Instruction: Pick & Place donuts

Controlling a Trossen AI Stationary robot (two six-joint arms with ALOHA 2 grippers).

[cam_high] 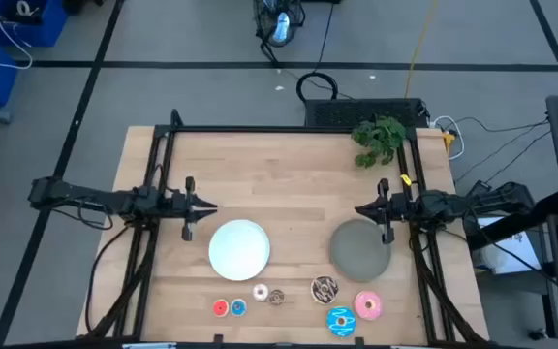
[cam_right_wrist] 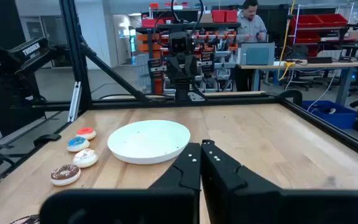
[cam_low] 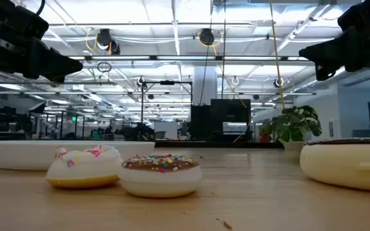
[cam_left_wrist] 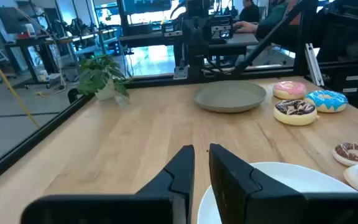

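Several toy donuts lie flat along the table's near edge: tiny red (cam_high: 221,307), blue (cam_high: 238,307), white (cam_high: 261,292) and brown (cam_high: 277,298) ones, then a larger chocolate-sprinkled donut (cam_high: 325,288), a blue donut (cam_high: 341,321) and a pink donut (cam_high: 368,305). My left gripper (cam_high: 211,207) (cam_left_wrist: 199,152) hovers slightly open beyond the white plate's far-left side. My right gripper (cam_high: 359,208) (cam_right_wrist: 201,148) hovers shut above the grey plate's far edge. Neither touches anything. The low view shows the tiny white donut (cam_low: 84,167) and brown donut (cam_low: 161,174) up close.
A white round plate (cam_high: 239,247) sits left of centre and a grey round plate (cam_high: 360,247) to its right, both behind the donut row. A small green plant (cam_high: 378,139) stands at the far right corner. Black frame rails (cam_high: 153,194) border the table's sides. Bare wood lies between the arms.
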